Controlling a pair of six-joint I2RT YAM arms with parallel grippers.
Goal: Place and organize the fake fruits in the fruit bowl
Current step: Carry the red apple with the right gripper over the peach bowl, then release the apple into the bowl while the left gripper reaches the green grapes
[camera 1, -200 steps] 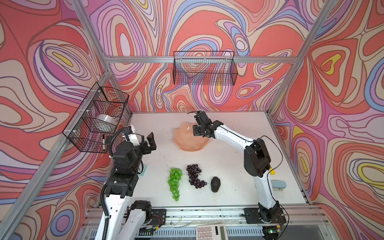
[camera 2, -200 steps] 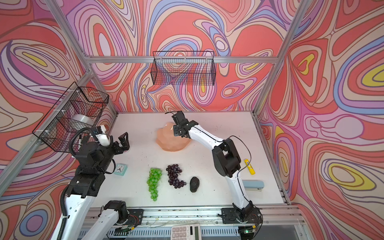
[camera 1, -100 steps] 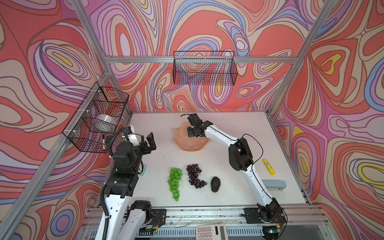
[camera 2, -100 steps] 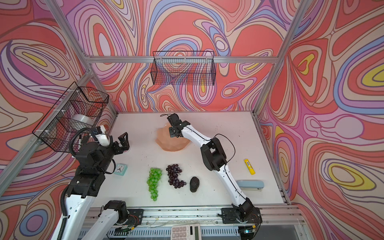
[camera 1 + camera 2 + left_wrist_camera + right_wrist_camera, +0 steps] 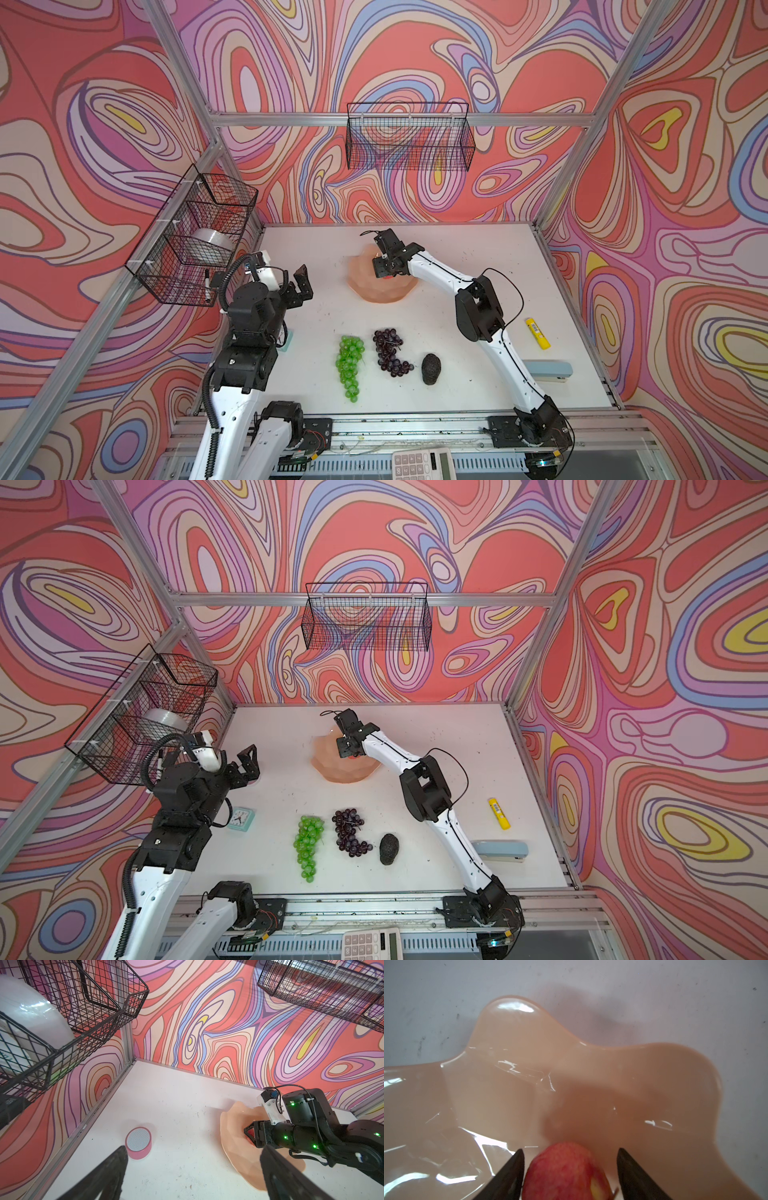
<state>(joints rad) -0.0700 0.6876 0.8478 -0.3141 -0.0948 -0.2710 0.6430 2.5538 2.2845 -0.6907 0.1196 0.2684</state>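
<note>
The right gripper [image 5: 570, 1149] is held over the fruit bowl [image 5: 529, 1059], its jaws parted with a sliver of daylight on either side of the small red apple [image 5: 564, 1172]. The apple is therefore judged to be let go rather than gripped, low inside the bowl. The left gripper [image 5: 194, 1148] is spread wide, nothing is held in it, and it is kept above the table well apart from the fruit. Outside the bowl, near the front edge, the green grape bunch [image 5: 350, 365], the purple grape bunch [image 5: 388, 351] and the avocado [image 5: 431, 368] are laid in a row. All four fruits are expected to be light, hollow plastic. The apple is smooth and round, so rolling on the glossy facets is to be reckoned with. The grape bunches are likely to be floppy and to dangle, and are best pinched across the thick upper end or at the stem. The avocado looks stiff and bumpy, so a firm hold across its narrow width should be offered. The bowl itself appears slick and may be shoved along if it is knocked. As for writing, a printed label is carried by the yellow glue stick [image 5: 537, 333] and keys are shown on the calculator [image 5: 422, 463], but nothing can be read at this size, and no brand is made out.
</note>
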